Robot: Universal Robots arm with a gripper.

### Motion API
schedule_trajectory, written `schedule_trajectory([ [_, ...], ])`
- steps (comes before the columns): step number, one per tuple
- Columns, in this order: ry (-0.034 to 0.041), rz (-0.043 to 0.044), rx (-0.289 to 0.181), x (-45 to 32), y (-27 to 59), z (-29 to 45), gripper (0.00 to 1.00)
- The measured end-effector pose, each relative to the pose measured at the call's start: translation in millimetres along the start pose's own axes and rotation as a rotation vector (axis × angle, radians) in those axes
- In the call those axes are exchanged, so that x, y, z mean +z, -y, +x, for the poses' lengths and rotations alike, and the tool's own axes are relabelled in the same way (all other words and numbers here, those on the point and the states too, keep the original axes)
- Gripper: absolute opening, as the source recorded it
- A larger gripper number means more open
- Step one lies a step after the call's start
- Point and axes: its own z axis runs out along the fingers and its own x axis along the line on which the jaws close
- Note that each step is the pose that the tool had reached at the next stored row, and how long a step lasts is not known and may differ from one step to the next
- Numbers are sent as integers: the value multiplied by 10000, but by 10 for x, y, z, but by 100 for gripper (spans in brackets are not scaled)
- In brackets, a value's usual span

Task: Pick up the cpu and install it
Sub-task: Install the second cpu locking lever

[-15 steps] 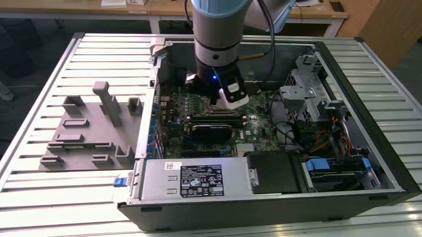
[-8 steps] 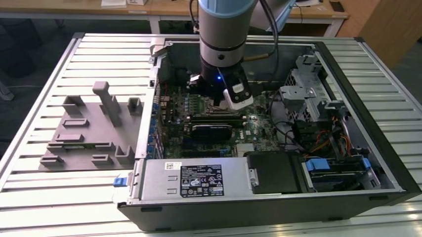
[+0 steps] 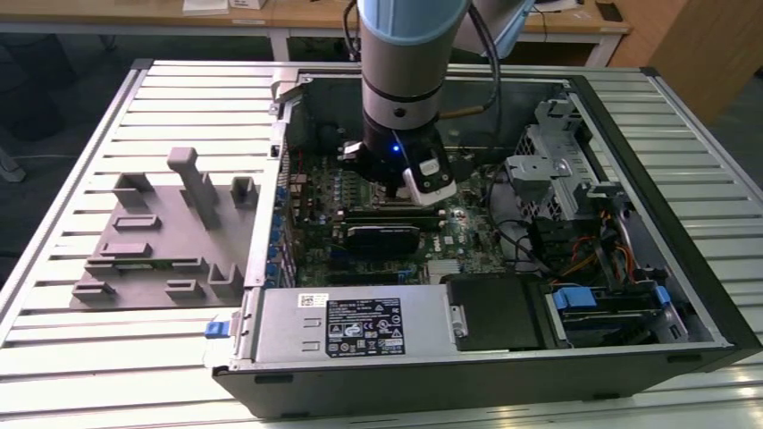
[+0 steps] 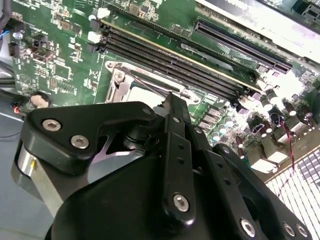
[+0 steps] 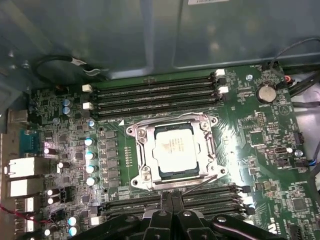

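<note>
The cpu [image 5: 175,150], a small silvery square chip with a dark green rim, lies flat inside the metal socket frame [image 5: 138,136] on the green motherboard [image 5: 260,130]. In the first wrist view my gripper [image 5: 167,198] hovers over the memory slots beside the socket, its two black fingers pressed together with nothing between them, apart from the chip. In the second wrist view the gripper [image 4: 170,98] hangs above the socket, and a corner of the cpu [image 4: 138,93] shows past its linkage. In the exterior view the arm [image 3: 403,107] reaches straight down into the open computer case [image 3: 667,268].
Rows of black memory slots [image 5: 155,92] flank the socket on two sides. Capacitors [image 5: 90,160] and rear ports [image 5: 22,175] stand nearby. Outside the case, a grey moulded fixture block [image 3: 155,241] lies on the slatted table at the exterior view's left. A power supply [image 3: 346,326] fills the case's near side.
</note>
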Motion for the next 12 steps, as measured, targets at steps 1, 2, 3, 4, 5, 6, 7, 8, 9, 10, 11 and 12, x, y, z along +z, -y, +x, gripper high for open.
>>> schedule_trajectory([
  [1, -5, 0, 1, 17, 5, 5, 11],
  [2, -14, 1, 3, 56, 18, 33, 11],
  [3, -16, 2, 5, 70, 24, 48, 11],
  [4, -18, 2, 7, 82, 29, 63, 11],
  [5, -18, 3, 10, 93, 34, 80, 11],
  [6, -19, 3, 11, 105, 39, 97, 11],
  [7, -20, 3, 12, 117, 45, 113, 11],
  [8, -22, 4, 12, 131, 50, 126, 11],
  [9, -21, 2, 12, 144, 54, 135, 11],
  [10, -23, -4, 13, 155, 58, 141, 11],
  [11, -27, -27, 14, 164, 62, 145, 11],
  [12, -34, -65, 14, 171, 66, 149, 11],
])
